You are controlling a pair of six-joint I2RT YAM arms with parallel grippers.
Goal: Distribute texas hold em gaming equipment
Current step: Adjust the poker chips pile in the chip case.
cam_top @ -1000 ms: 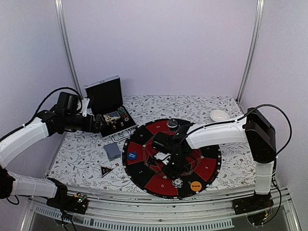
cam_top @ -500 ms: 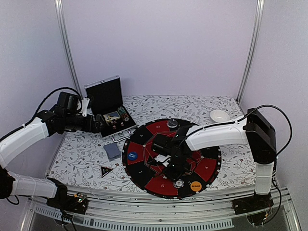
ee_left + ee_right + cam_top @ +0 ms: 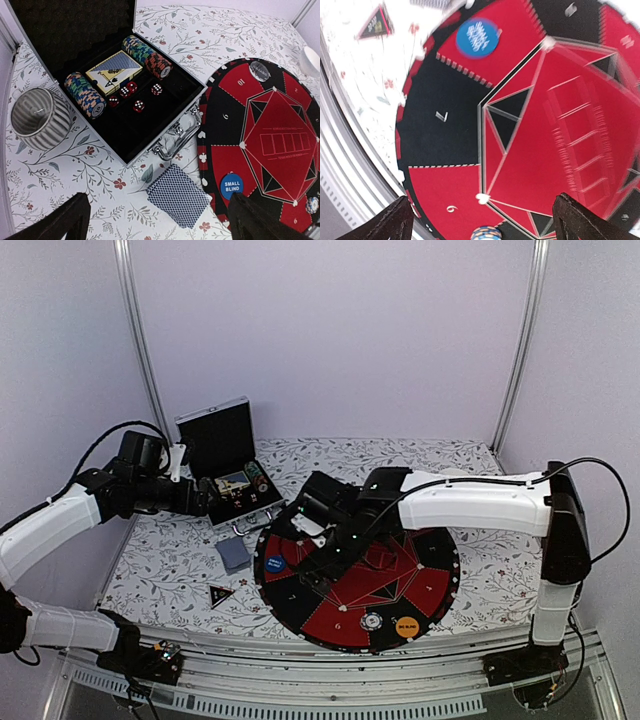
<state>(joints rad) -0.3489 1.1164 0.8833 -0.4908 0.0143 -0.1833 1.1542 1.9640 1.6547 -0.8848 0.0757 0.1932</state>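
**While Both Pincers Gape, Poker Kit Lies Split Between Case and Mat**

With its fingers spread and nothing between them, the left pincer point(image 3: 157, 217) hangs over a lattice-backed deck of cards point(image 3: 177, 195) on the floral desk point(image 3: 210, 30), lower centre. Striped chip rolls point(image 3: 85, 95) lie in the foam-lined, silver-edged case point(image 3: 75, 30), upper left. The right pincer point(image 3: 482, 215), equally released, hovers above the round red-and-black mat point(image 3: 450, 125), numbered 6 and 7. A blue disc point(image 3: 231, 185) reads "SMALL BLIND". One striped chip point(image 3: 485, 234) sits at the mat's lower edge, and a black triangular marker point(image 3: 375, 22) lies upper left.
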